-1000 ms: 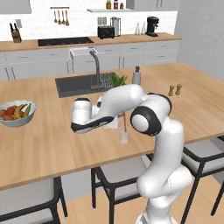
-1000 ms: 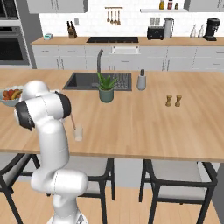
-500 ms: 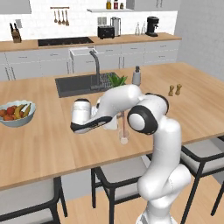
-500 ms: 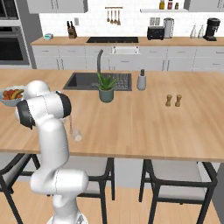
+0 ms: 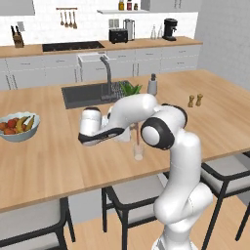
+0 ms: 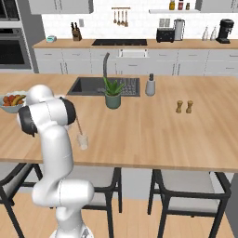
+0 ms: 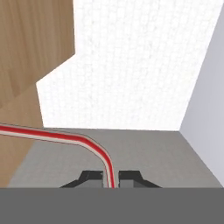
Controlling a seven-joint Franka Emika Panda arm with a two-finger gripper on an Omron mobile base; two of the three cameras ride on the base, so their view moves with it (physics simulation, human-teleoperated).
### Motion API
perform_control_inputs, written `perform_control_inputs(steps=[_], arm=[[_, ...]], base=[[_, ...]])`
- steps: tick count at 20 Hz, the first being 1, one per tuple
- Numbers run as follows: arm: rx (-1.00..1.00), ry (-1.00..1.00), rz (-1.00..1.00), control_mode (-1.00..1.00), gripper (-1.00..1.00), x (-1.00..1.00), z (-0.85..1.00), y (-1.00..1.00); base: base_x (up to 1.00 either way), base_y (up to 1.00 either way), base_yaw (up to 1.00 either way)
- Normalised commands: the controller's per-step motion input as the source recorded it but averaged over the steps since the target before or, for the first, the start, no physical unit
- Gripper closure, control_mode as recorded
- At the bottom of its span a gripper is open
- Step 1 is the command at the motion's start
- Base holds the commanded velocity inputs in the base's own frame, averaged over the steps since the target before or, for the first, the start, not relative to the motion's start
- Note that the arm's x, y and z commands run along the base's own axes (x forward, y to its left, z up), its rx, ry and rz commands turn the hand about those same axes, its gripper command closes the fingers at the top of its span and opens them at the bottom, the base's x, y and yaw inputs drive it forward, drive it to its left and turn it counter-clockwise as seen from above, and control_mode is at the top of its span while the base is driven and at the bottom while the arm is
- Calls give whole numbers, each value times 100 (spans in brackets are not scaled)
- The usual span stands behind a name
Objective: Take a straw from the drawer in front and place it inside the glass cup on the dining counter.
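From the left base view, we see the cup [image 5: 138,152] standing on the dining counter [image 5: 53,161] near its front edge, with the straw [image 5: 136,134] rising from it as a thin line against our arm. The hand itself is partly hidden here behind the arm's white links.

From the right base view, the straw [image 6: 79,125] slants up and left out of the cup [image 6: 82,142] toward our arm.

In the hand view, our gripper [image 7: 111,176] is clenched on the straw [image 7: 65,137]: it rises from between the two fingers [image 7: 92,176], bends, and runs off to the left edge.
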Motion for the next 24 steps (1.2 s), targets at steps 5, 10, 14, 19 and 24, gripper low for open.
perform_control_inputs(steps=[5, 10, 14, 19, 24], arm=[[0, -2, 0, -100, 100, 3, 1, 0], [4, 0, 0, -100, 100, 0, 0, 0], [9, 0, -1, -100, 100, 0, -8, -2], [10, 0, -2, -100, 100, 0, -33, -14], [8, 0, -2, -100, 100, 0, -42, -14]], base=[[0, 0, 0], [0, 0, 0], [0, 0, 0], [0, 0, 0], [0, 0, 0]])
